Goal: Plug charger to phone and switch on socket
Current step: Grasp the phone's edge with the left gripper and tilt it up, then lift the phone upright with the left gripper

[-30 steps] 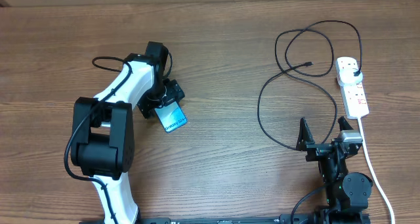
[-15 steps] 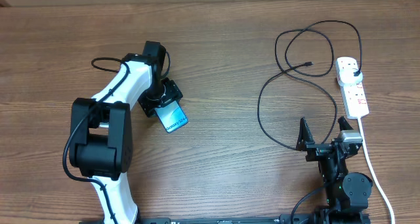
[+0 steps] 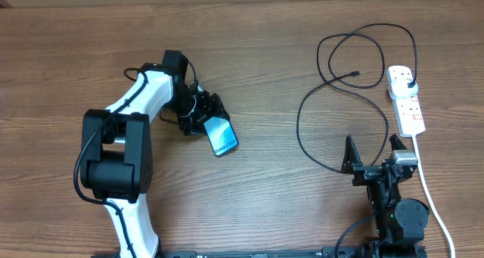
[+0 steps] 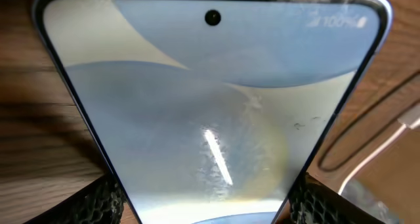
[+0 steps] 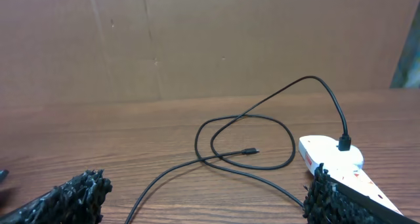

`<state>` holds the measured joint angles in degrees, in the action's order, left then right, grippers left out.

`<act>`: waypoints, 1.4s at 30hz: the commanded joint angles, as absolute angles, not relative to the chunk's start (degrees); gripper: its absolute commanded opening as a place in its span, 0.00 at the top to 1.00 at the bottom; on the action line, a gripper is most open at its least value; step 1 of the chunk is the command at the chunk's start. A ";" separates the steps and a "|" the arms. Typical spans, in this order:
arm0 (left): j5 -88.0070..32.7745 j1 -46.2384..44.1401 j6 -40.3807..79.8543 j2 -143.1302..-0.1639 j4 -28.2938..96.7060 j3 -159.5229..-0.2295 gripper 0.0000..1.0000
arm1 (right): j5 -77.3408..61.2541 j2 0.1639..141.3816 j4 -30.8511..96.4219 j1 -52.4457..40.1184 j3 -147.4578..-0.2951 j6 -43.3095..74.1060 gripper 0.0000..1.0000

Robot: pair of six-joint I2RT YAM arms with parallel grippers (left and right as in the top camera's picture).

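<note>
left hand pinches the phone by one end, just left of frame centre; right hand sits wide open, lower right. held only there, it may twist or slip before reaching the charger, upper right.

I see open brown wooden tabletop mid-field; a thin black looping cable lies left of the white power strip.

Bench colours: brown, black, white, one patch of blue.
table brown, streaked wood grain; phone screen pale blue with cream curved bands, black camera dot, dark rim; charger white with black cable; socket white with red markings; cord white; left arm white shell, black joints.
</note>
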<state>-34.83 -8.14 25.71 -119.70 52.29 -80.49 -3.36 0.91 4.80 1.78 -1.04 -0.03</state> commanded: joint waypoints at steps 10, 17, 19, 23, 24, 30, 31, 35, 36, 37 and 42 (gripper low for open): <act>-44.62 -8.49 17.02 -121.60 54.02 -79.57 0.27 | -2.61 0.67 4.64 1.50 -0.47 -0.30 0.00; -44.45 -8.47 14.24 -121.60 52.14 -79.57 0.27 | -2.61 0.67 4.64 1.50 -0.47 -0.30 0.00; -44.62 -8.47 14.11 -121.60 51.20 -79.57 0.28 | -2.61 0.67 4.64 1.50 -0.47 -0.27 0.00; -46.70 -8.47 12.88 -121.60 49.54 -79.61 0.28 | -2.61 0.67 4.67 1.50 -0.47 -0.27 0.00; -48.58 -8.47 11.27 -121.60 49.23 -79.61 0.28 | -2.61 0.67 4.64 1.50 -0.47 -0.27 0.00; -55.66 -8.47 3.14 -121.60 49.28 -79.61 0.28 | -2.61 0.67 4.64 1.50 -0.47 -0.27 0.00; -56.53 -8.47 2.22 -121.60 49.25 -79.61 0.28 | -2.61 0.67 4.64 1.50 -0.47 -0.27 0.00; -60.60 -8.49 -1.28 -121.60 49.25 -79.61 0.28 | -2.61 0.67 4.64 1.50 -0.47 -0.27 0.00; -61.80 -8.49 -1.83 -121.60 49.25 -79.61 0.28 | -2.61 0.67 4.64 1.50 -0.47 -0.27 0.00; -62.83 -8.49 -1.83 -121.60 49.23 -79.61 0.28 | -2.61 0.67 4.64 1.50 -0.47 -0.27 0.00; -71.99 -8.49 -4.78 -121.60 49.23 -79.61 0.27 | -2.61 0.67 4.64 1.50 -0.47 -0.27 0.00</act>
<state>-61.65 -8.16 -0.71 -121.10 49.32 -79.96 -3.38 0.91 4.78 1.78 -1.06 -0.03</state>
